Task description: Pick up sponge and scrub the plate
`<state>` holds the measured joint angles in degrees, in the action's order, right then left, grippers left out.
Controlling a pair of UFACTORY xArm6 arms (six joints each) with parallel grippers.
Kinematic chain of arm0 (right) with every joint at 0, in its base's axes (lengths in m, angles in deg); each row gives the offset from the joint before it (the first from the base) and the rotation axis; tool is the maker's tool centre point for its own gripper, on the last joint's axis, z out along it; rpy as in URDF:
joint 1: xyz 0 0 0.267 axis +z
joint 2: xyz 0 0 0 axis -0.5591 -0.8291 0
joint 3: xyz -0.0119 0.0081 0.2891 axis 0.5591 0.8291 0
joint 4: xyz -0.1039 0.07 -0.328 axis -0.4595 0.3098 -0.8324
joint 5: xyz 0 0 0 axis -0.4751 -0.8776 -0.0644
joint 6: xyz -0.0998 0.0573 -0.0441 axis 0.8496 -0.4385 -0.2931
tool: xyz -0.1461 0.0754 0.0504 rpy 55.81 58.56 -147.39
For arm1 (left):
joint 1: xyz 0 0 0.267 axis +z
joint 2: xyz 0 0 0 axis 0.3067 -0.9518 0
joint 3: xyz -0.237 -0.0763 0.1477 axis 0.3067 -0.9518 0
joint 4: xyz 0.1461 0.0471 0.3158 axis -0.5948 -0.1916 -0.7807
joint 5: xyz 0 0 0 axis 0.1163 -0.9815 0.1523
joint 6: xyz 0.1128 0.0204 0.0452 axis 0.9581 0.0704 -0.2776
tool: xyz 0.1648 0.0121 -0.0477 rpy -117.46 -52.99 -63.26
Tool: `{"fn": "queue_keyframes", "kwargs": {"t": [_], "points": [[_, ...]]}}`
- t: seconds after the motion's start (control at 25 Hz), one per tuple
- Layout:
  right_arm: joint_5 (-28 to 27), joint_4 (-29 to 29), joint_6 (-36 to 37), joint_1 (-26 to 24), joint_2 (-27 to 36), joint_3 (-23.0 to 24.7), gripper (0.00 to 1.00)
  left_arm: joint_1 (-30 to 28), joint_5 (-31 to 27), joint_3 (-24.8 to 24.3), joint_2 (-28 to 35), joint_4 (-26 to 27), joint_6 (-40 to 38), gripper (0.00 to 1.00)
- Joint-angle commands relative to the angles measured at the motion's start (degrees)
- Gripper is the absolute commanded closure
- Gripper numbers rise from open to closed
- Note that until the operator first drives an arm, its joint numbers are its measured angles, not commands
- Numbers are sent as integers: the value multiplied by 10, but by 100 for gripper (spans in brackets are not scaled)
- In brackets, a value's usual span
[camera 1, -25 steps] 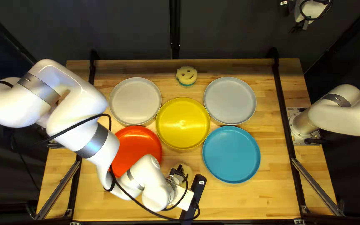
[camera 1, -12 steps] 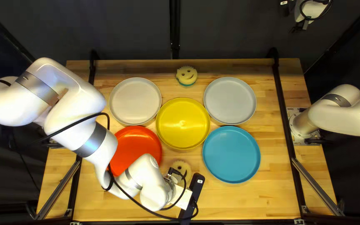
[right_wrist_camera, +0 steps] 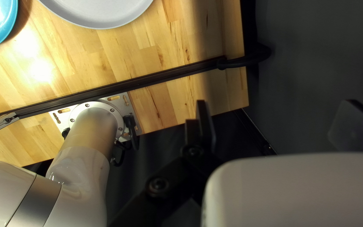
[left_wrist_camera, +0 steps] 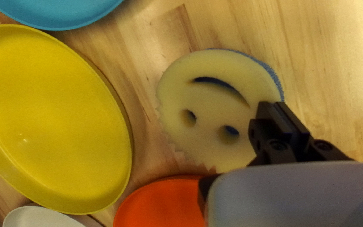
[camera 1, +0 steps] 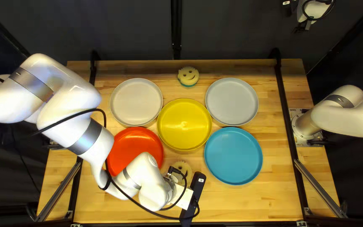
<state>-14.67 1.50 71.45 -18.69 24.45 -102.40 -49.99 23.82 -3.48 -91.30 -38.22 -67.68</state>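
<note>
Before regripping the sponge (left_wrist_camera: 206, 98), held just above the table (left_wrist_camera: 332, 75) near the yellow plate (left_wrist_camera: 51, 126) and red plate (left_wrist_camera: 160, 204), spread the left gripper (left_wrist_camera: 272, 107), clenched on it; then straddle squarely, lower gently, squeeze evenly. Leave the right gripper (right_wrist_camera: 276, 105), released, out of the work.

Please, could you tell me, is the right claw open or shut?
Open: in the right wrist view, the right claw has its two fingers standing wide apart.
</note>
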Motion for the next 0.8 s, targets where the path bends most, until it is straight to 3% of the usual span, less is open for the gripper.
{"fn": "queue_keyframes", "kwargs": {"t": [0.04, 0.44, 0.8], "points": [[0, 0, 0, 0, 0, 0, 0, -1, -26, 7, 11, 8, 17, 100], [0, 0, 0, 0, 0, 0, 0, -5, -80, -37, 77, 57, 35, 100], [0, 0, 0, 0, 0, 0, 0, -15, -61, -152, 155, 99, 2, 100]]}}
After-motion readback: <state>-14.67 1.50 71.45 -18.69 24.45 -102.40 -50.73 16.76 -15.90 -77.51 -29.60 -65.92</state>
